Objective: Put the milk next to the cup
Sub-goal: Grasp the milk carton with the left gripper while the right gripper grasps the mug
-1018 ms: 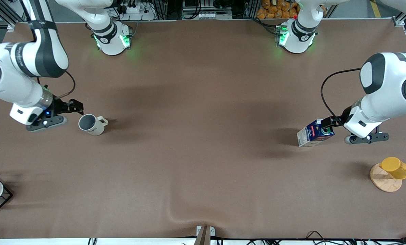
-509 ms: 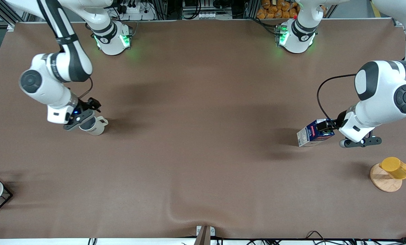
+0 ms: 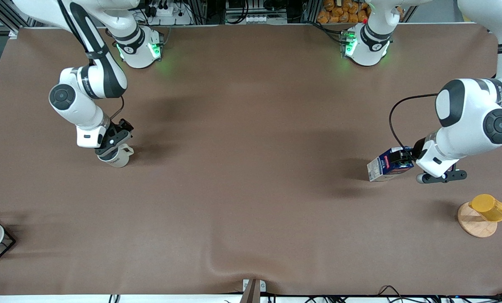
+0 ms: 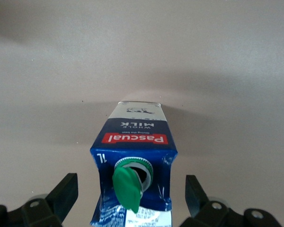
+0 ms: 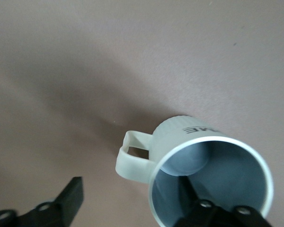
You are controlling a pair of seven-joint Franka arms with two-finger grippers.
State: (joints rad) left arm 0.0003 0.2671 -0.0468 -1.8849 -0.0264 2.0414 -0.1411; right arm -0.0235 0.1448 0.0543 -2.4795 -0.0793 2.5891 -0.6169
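**Two spread hands, neither pinching yet**

The milk [image 3: 390,164] stands at the frame's right on the tabletop [image 3: 251,176], inside the spread left hand [image 4: 128,196]. The right hand [image 5: 132,203], spread, straddles the cup [image 3: 115,157] rim at the frame's left. Closing off-centre could topple either one.

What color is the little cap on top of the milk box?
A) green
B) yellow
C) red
A: in the left wrist view the milk carton has a green round cap on its dark blue top, sitting between the open fingers of the left pincer.
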